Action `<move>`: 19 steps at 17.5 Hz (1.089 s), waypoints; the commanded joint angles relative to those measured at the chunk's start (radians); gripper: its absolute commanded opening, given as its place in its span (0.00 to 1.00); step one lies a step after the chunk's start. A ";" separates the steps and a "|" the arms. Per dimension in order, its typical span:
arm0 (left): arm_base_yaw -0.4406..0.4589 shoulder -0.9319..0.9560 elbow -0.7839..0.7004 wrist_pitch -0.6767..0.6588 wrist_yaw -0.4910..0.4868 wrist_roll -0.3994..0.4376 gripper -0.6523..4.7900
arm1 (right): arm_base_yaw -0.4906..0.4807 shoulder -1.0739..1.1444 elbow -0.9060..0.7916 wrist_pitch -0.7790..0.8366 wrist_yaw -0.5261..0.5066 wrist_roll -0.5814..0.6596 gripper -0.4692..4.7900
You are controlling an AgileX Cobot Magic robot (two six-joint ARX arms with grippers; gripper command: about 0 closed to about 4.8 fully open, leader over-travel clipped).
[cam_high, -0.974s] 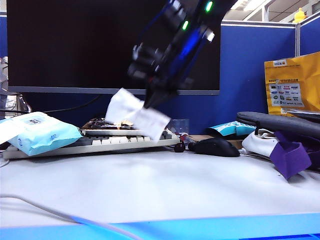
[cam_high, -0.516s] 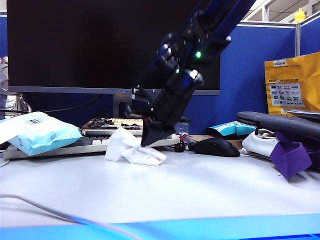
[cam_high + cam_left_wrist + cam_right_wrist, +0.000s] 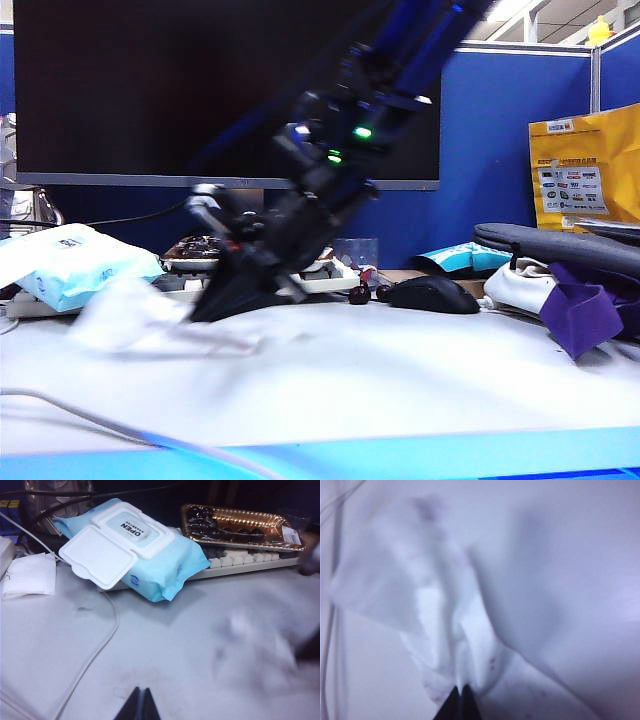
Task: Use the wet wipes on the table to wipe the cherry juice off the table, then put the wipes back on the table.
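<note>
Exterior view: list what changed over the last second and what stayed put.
The right end effector came down from above the keyboard and swept left along the table, dragging the wet wipes it stays shut on. The wipes packet, mouse and cherries did not move.

Showing on table (image 3: 400, 380): one wet wipes (image 3: 125, 318) sheet, one wipes packet (image 3: 145, 555), one keyboard (image 3: 250, 559), one mouse (image 3: 432, 294), two loose cherries (image 3: 358, 295), one gripper.

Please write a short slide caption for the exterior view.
Right gripper, shut on the wet wipe, presses it onto the table in front of the keyboard.
</note>
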 commanded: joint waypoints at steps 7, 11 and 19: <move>0.001 0.001 -0.001 -0.008 0.004 0.001 0.11 | -0.060 0.011 0.002 -0.040 0.847 0.015 0.09; 0.001 0.001 -0.001 -0.008 0.004 0.001 0.11 | -0.066 0.011 0.002 -0.016 0.339 -0.076 0.09; 0.000 0.001 -0.001 -0.008 0.004 0.001 0.11 | 0.074 0.021 0.003 0.053 0.801 -0.148 0.09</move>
